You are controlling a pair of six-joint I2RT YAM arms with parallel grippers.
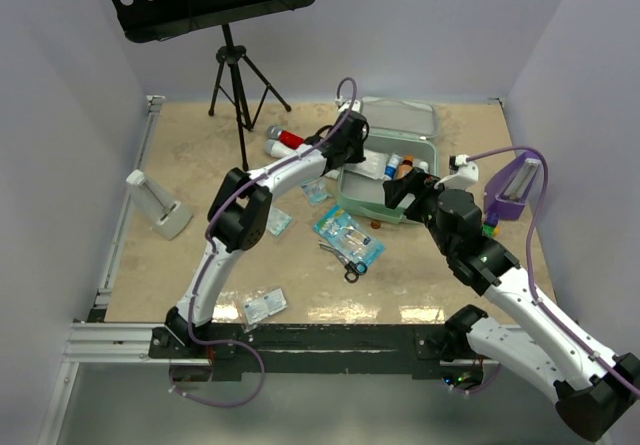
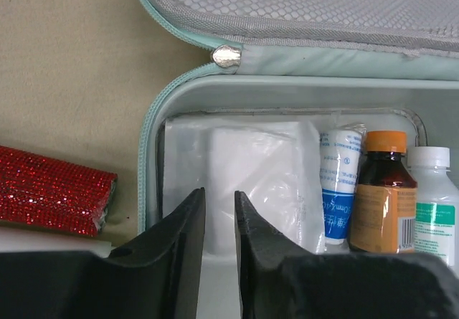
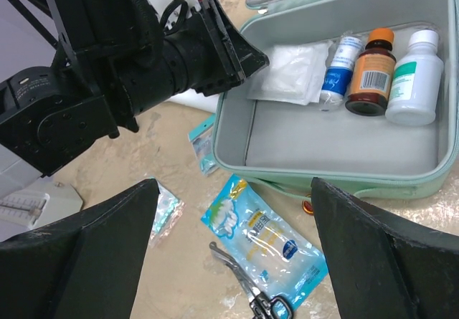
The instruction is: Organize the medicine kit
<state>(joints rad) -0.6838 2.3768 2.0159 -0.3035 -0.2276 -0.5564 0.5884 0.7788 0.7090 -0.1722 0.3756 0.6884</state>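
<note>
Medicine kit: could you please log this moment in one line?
mint-green plastic medicine kit: open; left pincer: ajar over white plastic packet; right pincer: open

Kit on the surface, its goods along the back wall.
In the kit (image 3: 337, 143), left to right: gauze (image 3: 290, 72), tube (image 3: 337, 72), two bottles (image 3: 369, 72). Before it on the surface (image 1: 200, 165) lie a packet (image 3: 265, 236) and scissors (image 3: 251, 290).

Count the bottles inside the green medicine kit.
2: a brown orange-capped bottle and a white green-labelled bottle, side by side against the kit's lid-side wall, right of a blue-and-white tube. The left arm may hide more.
</note>
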